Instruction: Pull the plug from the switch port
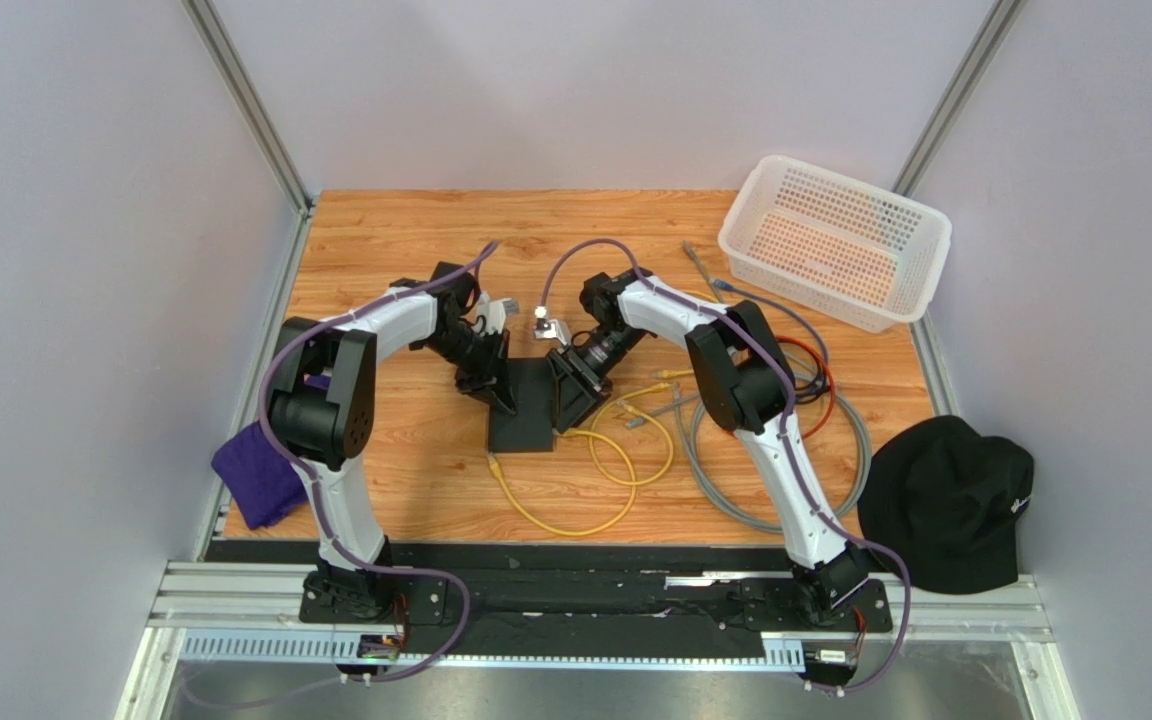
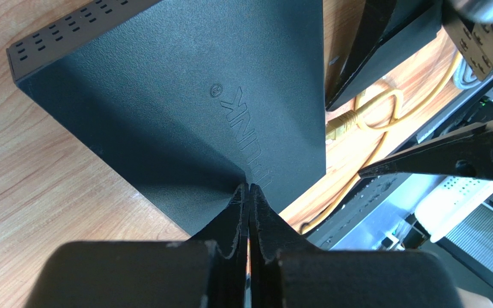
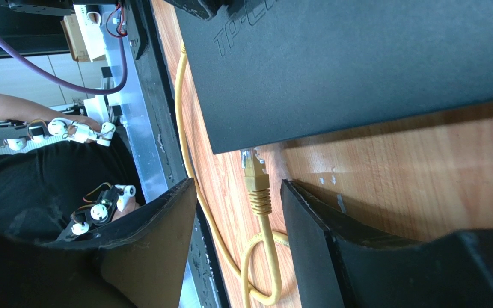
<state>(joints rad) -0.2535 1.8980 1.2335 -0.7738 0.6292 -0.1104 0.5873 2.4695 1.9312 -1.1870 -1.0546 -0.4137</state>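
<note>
Where yellow cable (image 1: 585, 503) loops on near side of table, its plug (image 3: 256, 183) meets switch (image 1: 522, 408) edge at table centre. Right gripper (image 3: 238, 191) jaws apart, straddling plug, not touching. Left gripper (image 2: 249, 189) fingers together, tips on switch top. White basket (image 1: 838, 240) at 2 o'clock.

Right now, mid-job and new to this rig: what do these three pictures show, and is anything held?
This is a robot: a left arm and a right arm bolted at the near edge of a wooden table. The overhead picture looks down on both; the others come from a camera on each wrist. On it lie a black switch, yellow cable, grey cable and white basket; a black cap and purple cloth sit at its sides. The left tool is shut, its tip against the switch's top. The right tool is open, straddling the yellow plug at the switch's edge. Nothing is held.
</note>
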